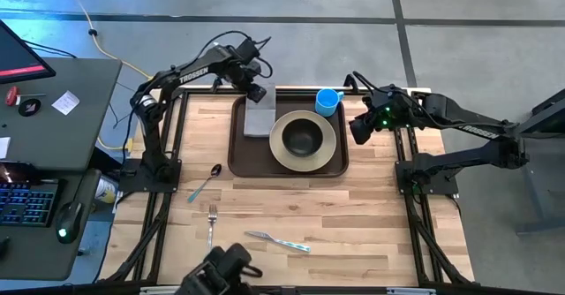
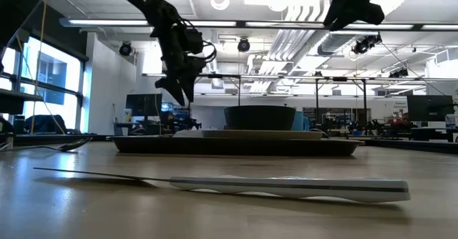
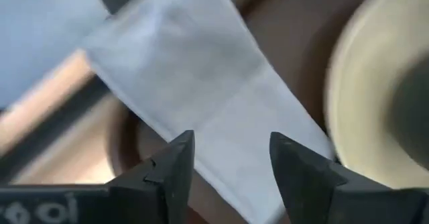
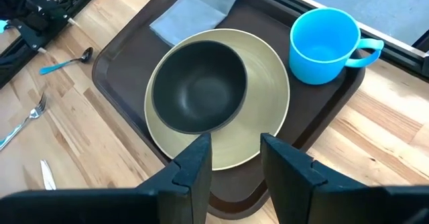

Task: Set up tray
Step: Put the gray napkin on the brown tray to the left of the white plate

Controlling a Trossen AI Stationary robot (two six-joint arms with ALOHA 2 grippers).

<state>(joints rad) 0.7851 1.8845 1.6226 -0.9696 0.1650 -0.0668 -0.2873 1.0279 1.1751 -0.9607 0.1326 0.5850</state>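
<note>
The dark brown tray (image 1: 238,158) lies on the wooden table. On it sits a beige plate (image 1: 328,145) with a dark bowl (image 1: 303,137) inside, and a blue cup (image 1: 328,101) stands in the tray's far right corner. A grey napkin (image 1: 259,121) lies on the tray's left part, its far end over the far rim. My left gripper (image 1: 257,92) (image 3: 231,143) hovers open above the napkin's (image 3: 201,76) far end, clear of the tray in the low view (image 2: 179,96). My right gripper (image 1: 360,129) (image 4: 236,160) is open, raised over the tray's right edge.
On the bare wood nearer than the tray lie a blue-handled spoon (image 1: 205,182), a fork (image 1: 212,223) and a knife (image 1: 278,240) (image 2: 286,187). A desk with keyboard and mouse stands beyond the table's left edge. Frame rails run along both table sides.
</note>
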